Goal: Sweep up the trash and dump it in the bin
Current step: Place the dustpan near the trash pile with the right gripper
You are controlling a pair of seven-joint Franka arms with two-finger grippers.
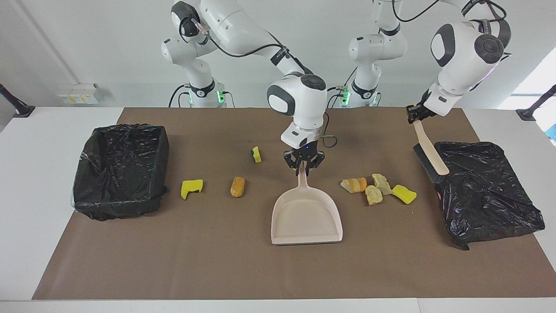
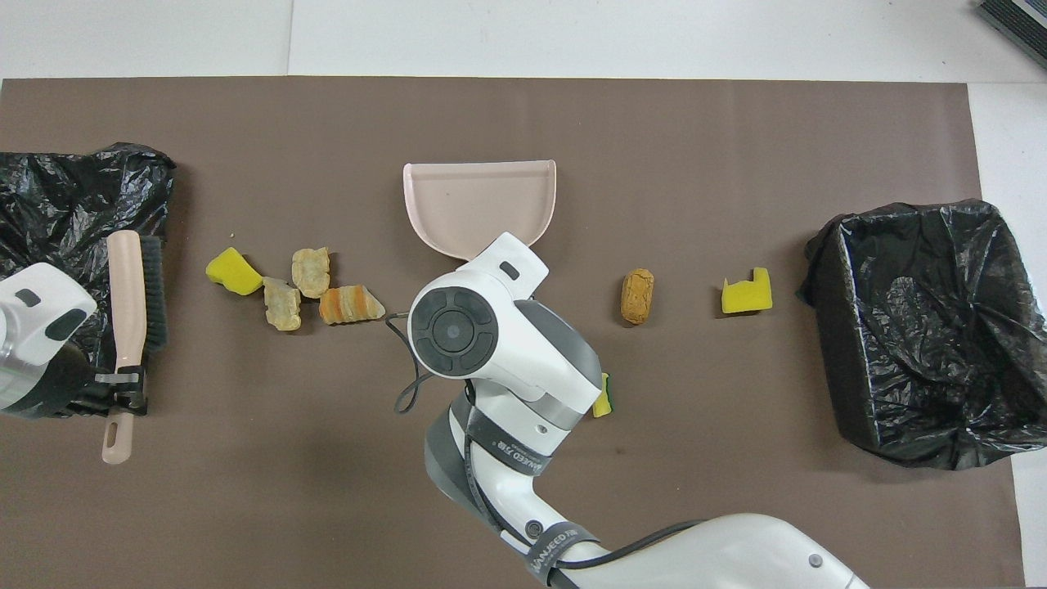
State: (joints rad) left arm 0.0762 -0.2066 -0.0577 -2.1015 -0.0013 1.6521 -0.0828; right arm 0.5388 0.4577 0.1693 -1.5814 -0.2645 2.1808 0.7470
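Beige plastic is what I'm working with: my right tool (image 1: 304, 168) is clenched on the handle of the dustpan (image 1: 306, 217), whose open mouth points away from the robots. My left tool (image 1: 415, 114) grips the brush (image 1: 428, 152) over the black bag (image 1: 486, 191) at its end of the table. Four trash pieces (image 1: 377, 188) cluster between pan and brush; three more (image 1: 236, 186) lie toward the lined bin (image 1: 119, 169). I'd turn the pan's mouth toward the cluster, keep its lip flat on the brown mat (image 1: 217, 261), then sweep slowly so nothing skips past.
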